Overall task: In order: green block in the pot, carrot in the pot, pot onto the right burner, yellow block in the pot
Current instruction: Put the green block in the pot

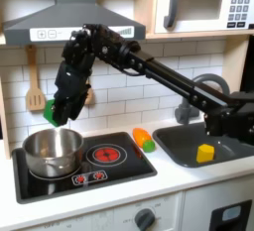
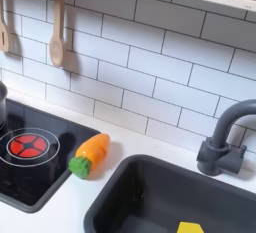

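The tool (image 1: pixel 62 114), clamped on the green block (image 1: pixel 55 107), hangs above the pot (image 1: pixel 54 151); microwave clock reads 01:30.

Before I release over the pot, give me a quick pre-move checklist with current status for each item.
1. Small bright green block in the gripper: ok, held between the fingers.
2. Gripper above the shiny round steel pot: ok, it hangs over the pot's far rim.
3. Pot interior free: cannot tell, partly hidden.
4. Pot on the cooktop: ok, on the first exterior view's left side, beside the red-ringed burner.
5. Stubby orange carrot reachable: ok, lying on the counter.
6. Plain yellow block in the dark sink: ok.
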Tool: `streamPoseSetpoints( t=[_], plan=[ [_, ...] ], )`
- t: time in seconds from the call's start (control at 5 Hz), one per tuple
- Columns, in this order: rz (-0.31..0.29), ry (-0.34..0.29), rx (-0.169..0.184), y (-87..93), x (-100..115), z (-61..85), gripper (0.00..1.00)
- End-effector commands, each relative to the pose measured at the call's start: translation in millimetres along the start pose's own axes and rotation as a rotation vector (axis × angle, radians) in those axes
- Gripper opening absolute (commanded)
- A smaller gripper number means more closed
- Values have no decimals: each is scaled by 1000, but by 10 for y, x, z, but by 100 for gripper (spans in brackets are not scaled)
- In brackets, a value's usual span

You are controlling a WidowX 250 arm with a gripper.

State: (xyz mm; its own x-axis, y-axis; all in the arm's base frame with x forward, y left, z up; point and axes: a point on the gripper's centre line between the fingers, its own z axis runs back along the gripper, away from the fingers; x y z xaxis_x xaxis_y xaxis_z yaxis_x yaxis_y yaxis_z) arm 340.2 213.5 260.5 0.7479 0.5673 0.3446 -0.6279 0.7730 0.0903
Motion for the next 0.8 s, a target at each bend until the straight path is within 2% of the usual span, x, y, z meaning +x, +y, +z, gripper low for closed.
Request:
streamPoseSetpoints(
  t=[0.0,0.2,0.6],
  plan=[
    [-37,17,0,-84,5,-108,0],
    [-18,37,-12,-43,4,-214,0],
    [-40,68,-6,-110,-24,-350,0]
  ],
)
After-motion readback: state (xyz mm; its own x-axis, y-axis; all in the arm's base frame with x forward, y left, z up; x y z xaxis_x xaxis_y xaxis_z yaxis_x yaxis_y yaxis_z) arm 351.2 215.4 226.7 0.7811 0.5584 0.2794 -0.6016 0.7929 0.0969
